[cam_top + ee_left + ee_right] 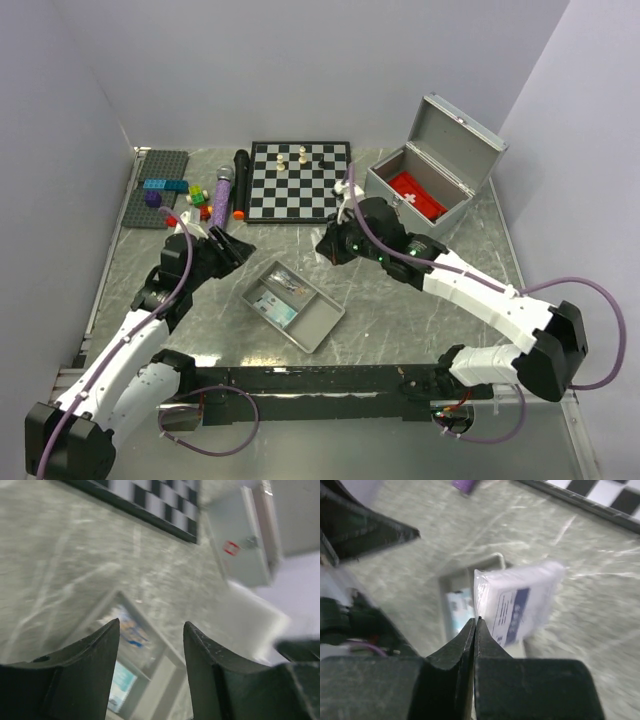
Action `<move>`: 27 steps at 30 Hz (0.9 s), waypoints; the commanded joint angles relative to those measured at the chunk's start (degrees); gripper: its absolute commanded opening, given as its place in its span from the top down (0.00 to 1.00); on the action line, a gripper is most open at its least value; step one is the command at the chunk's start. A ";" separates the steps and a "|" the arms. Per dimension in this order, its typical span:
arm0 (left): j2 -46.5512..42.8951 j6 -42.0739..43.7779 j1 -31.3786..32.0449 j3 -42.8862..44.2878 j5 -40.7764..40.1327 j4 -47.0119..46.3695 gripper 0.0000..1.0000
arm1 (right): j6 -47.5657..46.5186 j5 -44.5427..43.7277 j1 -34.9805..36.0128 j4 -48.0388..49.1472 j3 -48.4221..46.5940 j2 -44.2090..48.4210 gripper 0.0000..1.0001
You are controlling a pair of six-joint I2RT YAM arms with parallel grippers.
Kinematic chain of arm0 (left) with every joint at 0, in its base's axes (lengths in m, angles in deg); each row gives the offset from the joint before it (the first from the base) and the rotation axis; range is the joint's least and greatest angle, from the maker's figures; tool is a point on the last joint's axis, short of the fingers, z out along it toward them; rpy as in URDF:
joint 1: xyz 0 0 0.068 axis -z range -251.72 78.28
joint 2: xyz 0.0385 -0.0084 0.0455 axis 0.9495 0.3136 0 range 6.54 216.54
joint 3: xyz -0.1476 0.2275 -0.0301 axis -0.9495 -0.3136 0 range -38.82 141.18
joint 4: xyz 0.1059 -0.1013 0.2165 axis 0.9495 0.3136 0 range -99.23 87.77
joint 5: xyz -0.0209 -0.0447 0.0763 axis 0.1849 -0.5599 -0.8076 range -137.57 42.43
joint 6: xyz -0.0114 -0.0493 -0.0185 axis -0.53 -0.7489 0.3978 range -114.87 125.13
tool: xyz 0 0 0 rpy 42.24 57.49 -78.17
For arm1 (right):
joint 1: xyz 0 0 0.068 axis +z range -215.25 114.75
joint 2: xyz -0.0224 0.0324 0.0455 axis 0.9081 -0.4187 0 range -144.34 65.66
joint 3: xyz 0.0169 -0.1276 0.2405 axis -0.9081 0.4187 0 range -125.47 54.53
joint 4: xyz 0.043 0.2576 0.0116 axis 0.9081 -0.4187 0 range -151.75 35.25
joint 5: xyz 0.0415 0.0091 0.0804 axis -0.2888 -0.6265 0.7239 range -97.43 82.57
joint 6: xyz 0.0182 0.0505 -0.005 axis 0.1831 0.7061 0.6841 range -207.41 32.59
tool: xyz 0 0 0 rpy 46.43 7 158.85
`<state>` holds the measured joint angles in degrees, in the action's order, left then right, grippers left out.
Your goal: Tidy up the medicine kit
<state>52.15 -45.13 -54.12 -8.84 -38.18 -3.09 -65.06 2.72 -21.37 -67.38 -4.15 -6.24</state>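
Observation:
The medicine kit is a silver-grey metal case at the back right, its lid hinged open and a red pouch inside. In the left wrist view the medicine kit shows its front latch and red emblem. My right gripper is shut, its tips pinching the edge of a white plastic-wrapped packet with a blue label. It hangs over the table, just right of the grey divided tray. My left gripper is open with nothing between its fingers, above the tray. From above, the left gripper and right gripper face each other.
The tray sits near the table's middle front with a few small packets in it. A chessboard with a few pieces lies at the back. Left of it are a black microphone, a purple one and a brick baseplate.

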 commanded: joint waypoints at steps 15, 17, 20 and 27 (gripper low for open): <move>3.97 -0.28 -0.47 4.65 -11.93 10.83 0.46 | -7.05 -26.32 17.21 -22.71 -2.85 -3.16 1.00; 3.35 -0.10 -0.47 4.57 -12.29 11.27 0.46 | -7.23 -27.55 17.29 -23.93 -3.55 -3.86 1.00; 2.74 -0.01 -0.47 4.21 -12.55 11.89 0.46 | -8.02 -27.82 17.38 -24.64 -4.08 -4.13 1.00; 1.86 -0.10 -0.56 3.51 -12.81 12.15 0.46 | -7.41 -29.92 21.33 -27.62 -5.31 -6.14 1.00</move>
<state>55.03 -45.32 -54.42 -6.63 -49.72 9.21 -72.34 -24.07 -3.17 -92.21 -7.08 -10.81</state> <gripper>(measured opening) 0.537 0.008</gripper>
